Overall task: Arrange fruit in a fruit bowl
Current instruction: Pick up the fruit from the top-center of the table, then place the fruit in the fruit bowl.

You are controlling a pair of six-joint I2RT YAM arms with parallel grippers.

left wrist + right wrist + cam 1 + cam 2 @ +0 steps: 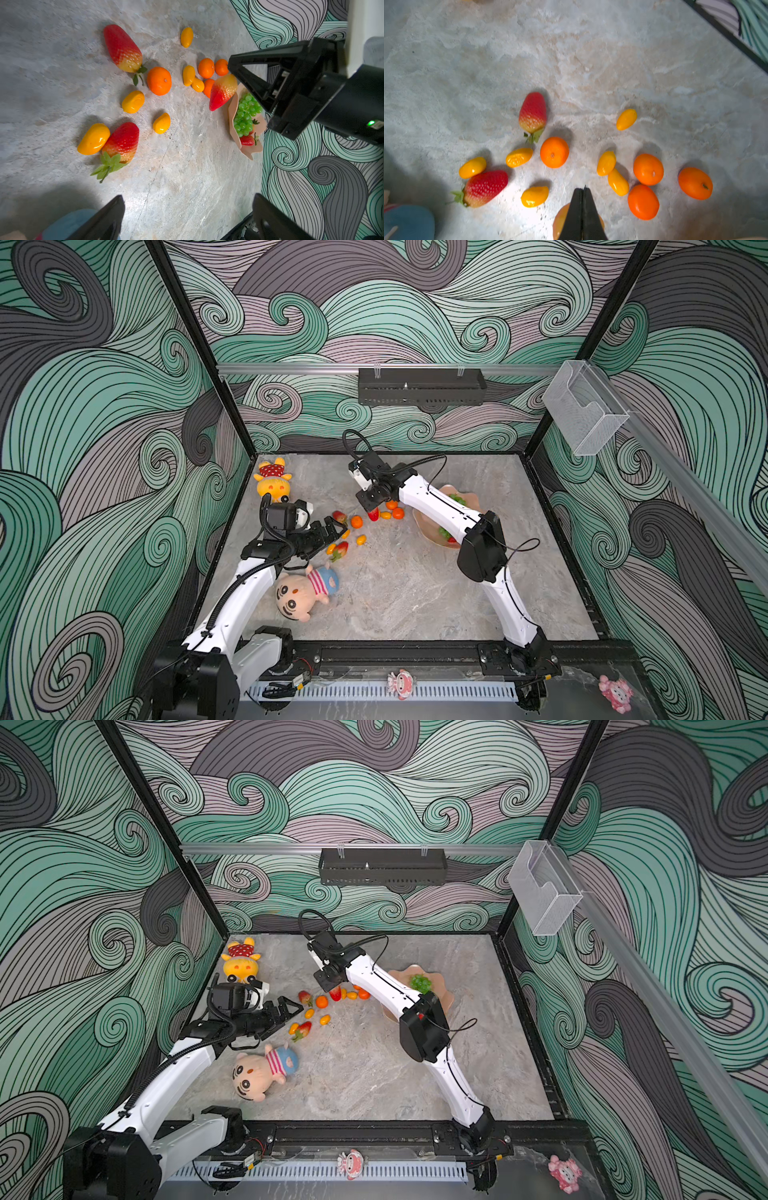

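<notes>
Right of table centre, the fruit bowl (445, 990) holds the grape bunch (246, 113). Well left of the bowl, the right gripper (583, 193), jaws pressed together, appears to pinch a strawberry (221, 93) by its top; the contact itself is hidden. Step in hand, judged: strawberry transfer to bowl. Next move needs clearance over the scalloped rim, then a low release. Left gripper (332, 530) is spread and empty, near loose tangerines (554, 152) and kumquats (534, 196) on the table (415, 593).

Red strawberries (122, 46), orange tangerines (159, 81), green grapes (246, 112), peach bowl (232, 107).
</notes>
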